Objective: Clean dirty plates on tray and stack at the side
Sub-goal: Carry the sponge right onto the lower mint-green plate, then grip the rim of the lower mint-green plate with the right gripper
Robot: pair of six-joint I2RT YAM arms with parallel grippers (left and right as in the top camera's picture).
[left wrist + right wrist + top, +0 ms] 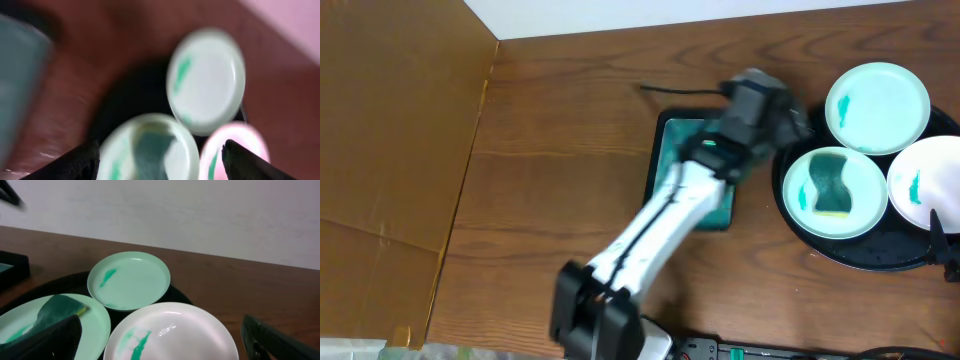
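While both end effectors stand apart and empty, nothing is getting scrubbed. Nearest, the right end effector [162, 340] hovers at the tray's [865, 255] near-right rim. On the tray's near half sit the left plate [860, 215], carrying the sponge [832, 187], and the right plate [930, 175]. Farther out, the far plate [877, 107] sits at the tray's far rim, and the left end effector [160, 162] hangs off the tray's far-left rim, its view blurred. All three plates show teal smears; none is stacked beside the tray. My read: wiping step, first plate. Next move calls for clamping the sponge, steadying that plate, stroking across the smear.
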